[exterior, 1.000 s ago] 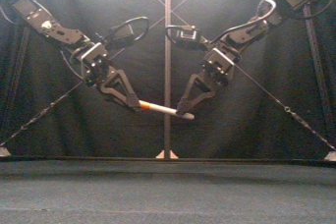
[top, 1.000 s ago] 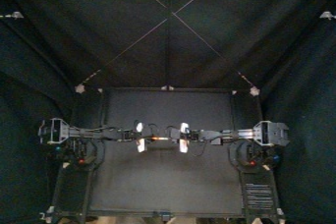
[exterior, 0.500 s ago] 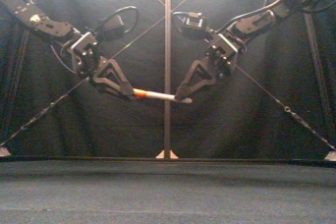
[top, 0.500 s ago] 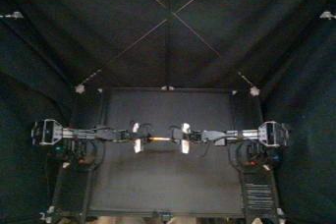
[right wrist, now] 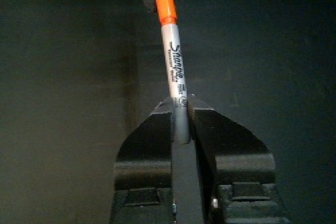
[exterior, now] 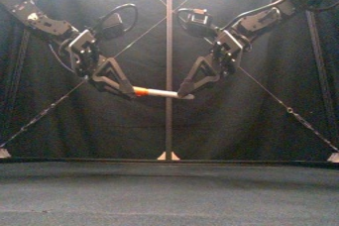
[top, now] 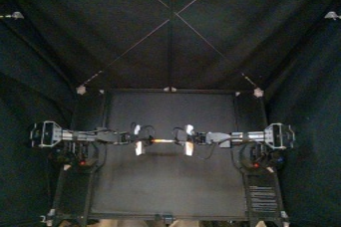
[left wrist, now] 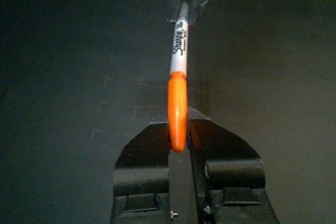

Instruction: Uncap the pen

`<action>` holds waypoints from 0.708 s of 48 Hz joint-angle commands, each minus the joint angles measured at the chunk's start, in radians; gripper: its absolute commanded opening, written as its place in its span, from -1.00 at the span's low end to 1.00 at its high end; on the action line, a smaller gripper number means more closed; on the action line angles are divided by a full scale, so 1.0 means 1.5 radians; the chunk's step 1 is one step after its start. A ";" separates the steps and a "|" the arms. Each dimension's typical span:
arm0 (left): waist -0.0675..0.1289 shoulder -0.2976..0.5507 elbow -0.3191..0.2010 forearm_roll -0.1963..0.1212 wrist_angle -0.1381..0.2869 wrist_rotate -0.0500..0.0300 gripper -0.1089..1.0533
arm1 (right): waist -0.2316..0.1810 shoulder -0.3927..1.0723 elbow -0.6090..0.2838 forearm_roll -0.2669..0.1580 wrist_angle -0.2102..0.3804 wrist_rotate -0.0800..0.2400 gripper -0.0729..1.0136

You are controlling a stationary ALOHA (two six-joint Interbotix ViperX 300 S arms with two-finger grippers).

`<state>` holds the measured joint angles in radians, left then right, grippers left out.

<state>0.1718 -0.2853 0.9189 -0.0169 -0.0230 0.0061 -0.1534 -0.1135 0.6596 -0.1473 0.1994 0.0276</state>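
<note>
A marker pen hangs nearly level in the air, high above the table, held at both ends. Its orange cap points to the left and its white barrel to the right. My left gripper is shut on the orange cap. My right gripper is shut on the printed barrel. Cap and barrel meet with no gap between them. From above, the pen is a short pale bar between the left gripper and the right gripper.
The black table lies bare below the pen. Both arms reach in from the sides and meet over the table's middle, with black curtains behind them.
Both grippers have risen with the pen between them, and the pen has turned closer to level. Both holds are unchanged.
</note>
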 commanded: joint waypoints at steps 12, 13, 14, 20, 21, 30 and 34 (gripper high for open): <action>0.006 -0.027 0.039 -0.003 0.026 -0.0031 -0.25 | -0.011 -0.038 0.031 0.002 0.010 0.004 -0.09; 0.006 -0.028 0.039 -0.003 0.026 -0.0041 -0.25 | -0.011 -0.038 0.031 0.002 0.010 0.004 -0.09; 0.006 -0.029 0.040 -0.004 0.026 -0.0041 -0.25 | -0.011 -0.039 0.032 0.002 0.010 0.004 -0.09; 0.007 -0.038 0.048 -0.011 0.025 -0.0031 -0.25 | -0.013 -0.043 0.038 0.003 0.010 0.005 -0.09; 0.007 -0.040 0.050 -0.012 0.026 -0.0031 -0.25 | -0.013 -0.044 0.039 0.004 0.010 0.005 -0.09; 0.007 -0.055 0.065 -0.020 0.026 -0.0031 -0.25 | -0.015 -0.046 0.041 0.009 0.009 0.004 -0.09; 0.007 -0.061 0.071 -0.024 0.026 -0.0031 -0.25 | -0.015 -0.046 0.041 0.009 0.010 0.004 -0.09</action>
<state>0.1825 -0.3620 1.0339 -0.0460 0.0184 -0.0015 -0.1657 -0.1534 0.7332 -0.1350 0.2194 0.0291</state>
